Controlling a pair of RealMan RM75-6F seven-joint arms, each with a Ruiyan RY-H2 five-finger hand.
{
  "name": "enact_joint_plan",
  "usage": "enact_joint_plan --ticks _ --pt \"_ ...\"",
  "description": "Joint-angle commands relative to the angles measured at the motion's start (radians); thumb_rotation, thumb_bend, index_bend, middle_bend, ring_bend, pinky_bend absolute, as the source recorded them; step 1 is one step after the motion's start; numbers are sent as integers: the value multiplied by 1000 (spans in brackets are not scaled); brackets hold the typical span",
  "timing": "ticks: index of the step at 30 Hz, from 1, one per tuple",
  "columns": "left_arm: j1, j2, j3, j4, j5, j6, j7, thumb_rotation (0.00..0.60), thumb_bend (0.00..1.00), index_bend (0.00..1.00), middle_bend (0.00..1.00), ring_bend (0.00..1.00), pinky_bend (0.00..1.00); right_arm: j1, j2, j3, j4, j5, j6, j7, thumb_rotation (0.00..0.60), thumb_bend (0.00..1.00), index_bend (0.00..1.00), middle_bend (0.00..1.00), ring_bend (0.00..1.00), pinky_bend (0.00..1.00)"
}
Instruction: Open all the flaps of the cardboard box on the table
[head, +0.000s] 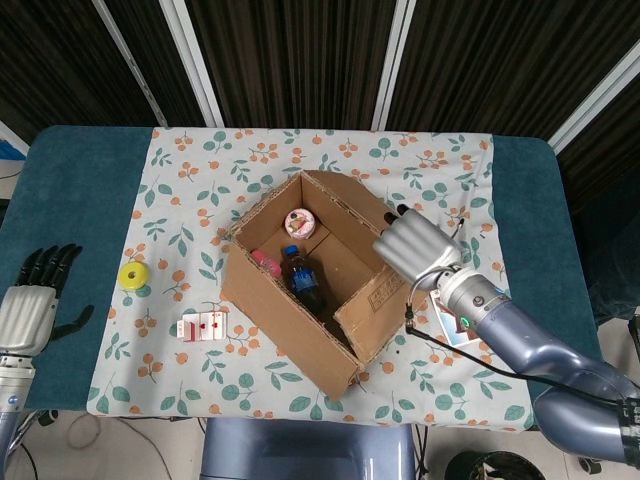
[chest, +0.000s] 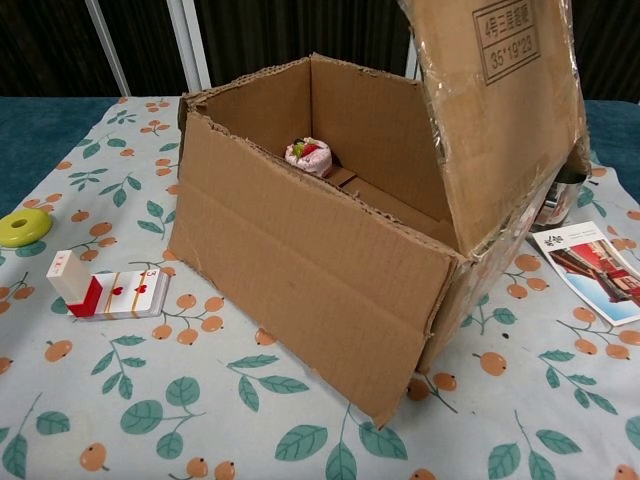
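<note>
1. Cardboard box sits mid-table on the leaf-and-fruit print cloth, top open; its right flap stands nearly upright.
2. Head view only: right hand against the outer face of that flap, fingers together and curled, tips at the flap's top edge; whether they wrap round it, can't tell.
3. Head view only: left hand at the near left table edge, fingers extended and a little apart, thumb out to the side, holding nothing.
4. Chest view shows neither hand; it shows the printed label on the flap's outer face and its tape.
5. Inside box: pink-topped cup at the far corner, dark bottle and a pink item (head view only).
6. Left of box: yellow ring, red-and-white card pack. Right of box: metal can, photo card.
7. Teal table; dark slatted curtains with white posts behind.
</note>
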Motion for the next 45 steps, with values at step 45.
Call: enact_joint_plan --ticks 45 --pt "6 1 -3 0 4 3 -11 600 256 59 86 28 45 -241 304 59 -192 -118 -67 141 600 1000 603 509 276 288"
